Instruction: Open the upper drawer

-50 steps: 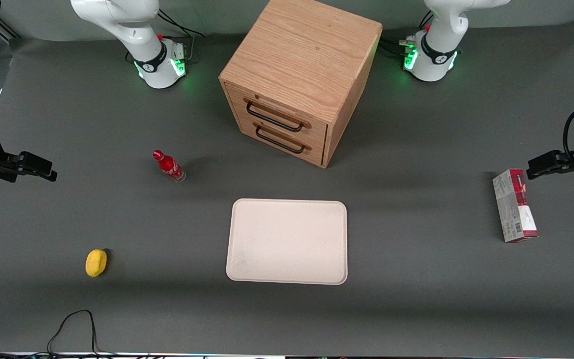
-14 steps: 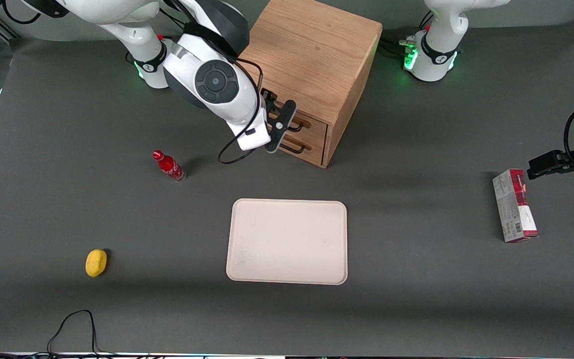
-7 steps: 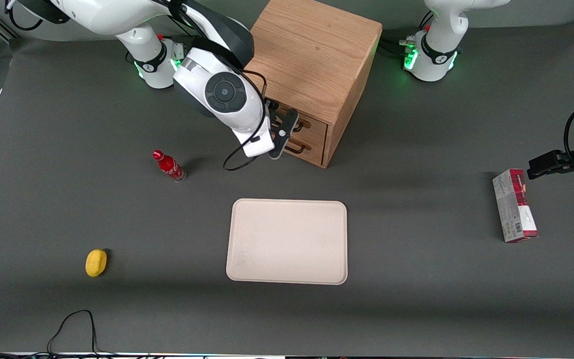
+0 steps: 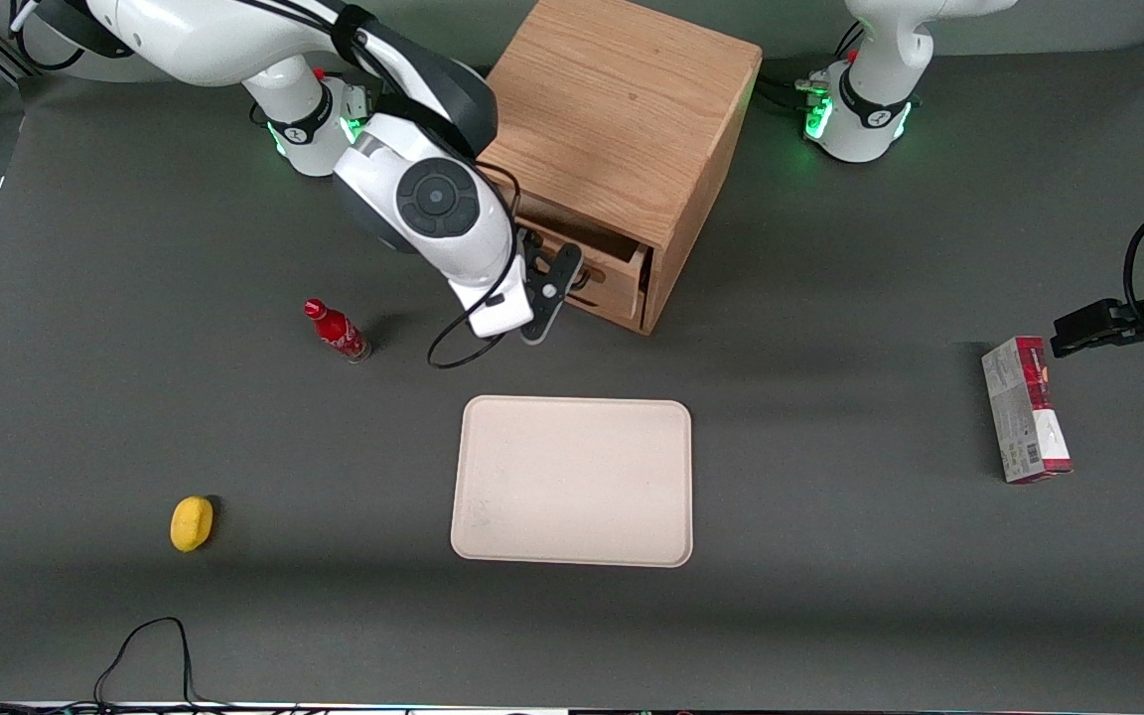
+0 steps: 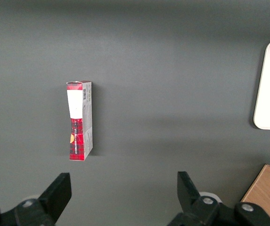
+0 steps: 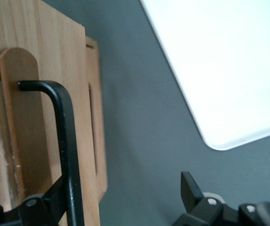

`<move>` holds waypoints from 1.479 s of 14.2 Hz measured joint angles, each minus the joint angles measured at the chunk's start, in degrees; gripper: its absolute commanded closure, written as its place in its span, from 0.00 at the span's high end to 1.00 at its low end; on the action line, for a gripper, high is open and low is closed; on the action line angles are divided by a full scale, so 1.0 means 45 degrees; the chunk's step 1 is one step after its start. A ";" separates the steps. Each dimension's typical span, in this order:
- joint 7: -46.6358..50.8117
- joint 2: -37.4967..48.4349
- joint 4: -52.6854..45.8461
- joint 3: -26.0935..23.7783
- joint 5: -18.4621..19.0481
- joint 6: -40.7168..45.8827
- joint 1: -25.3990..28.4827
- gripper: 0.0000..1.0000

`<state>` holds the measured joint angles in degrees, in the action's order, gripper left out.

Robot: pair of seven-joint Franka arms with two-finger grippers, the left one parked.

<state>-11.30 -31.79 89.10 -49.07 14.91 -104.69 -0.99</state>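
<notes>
Front view, with things listed from the working arm's end of the dark grey table (image 4: 830, 616) across to the parked arm's: a small yellow rounded object (image 4: 192, 523) lies near the camera, and a red bottle with a red cap (image 4: 337, 331) stands farther back. Next comes the black two-finger end effector (image 4: 564, 270), right in front of the light oak wooden cabinet (image 4: 622, 109). It is at the upper drawer (image 4: 612, 263), the light oak one with a black metal bar handle (image 6: 69, 141).

Nearer the camera than the cabinet is a cream rectangular tray (image 4: 572, 482). A red and grey carton (image 4: 1026, 409) lies toward the parked arm's end.

In the right wrist view the fingers are spread wide. The handle's bar sits just beside one finger (image 6: 54, 197) and well apart from the other, so I judge the end effector is hooking the handle, not clamping it.

The task looks under way but unfinished. A dark gap shows under the cabinet's top, and the upper drawer's front stands proud of the cabinet's face by only a short way. More pulling toward the camera is left.

Half a second ago the drawer's front sat flush and the end effector was closer to the cabinet. Both have since come toward the camera together. Everything else on the table is unchanged.
</notes>
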 measured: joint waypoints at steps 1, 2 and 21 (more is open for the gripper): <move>-0.0288 -0.0051 -0.0231 0.0250 0.0069 -0.0008 -0.0022 1.00; -0.0669 -0.0090 -0.0466 0.0550 0.0086 -0.0011 -0.0036 1.00; -0.1761 0.0648 -0.5394 0.3827 -0.1053 0.2289 -0.1567 1.00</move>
<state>-19.22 -28.87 64.83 -31.85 10.17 -94.39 -8.05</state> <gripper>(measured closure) 0.000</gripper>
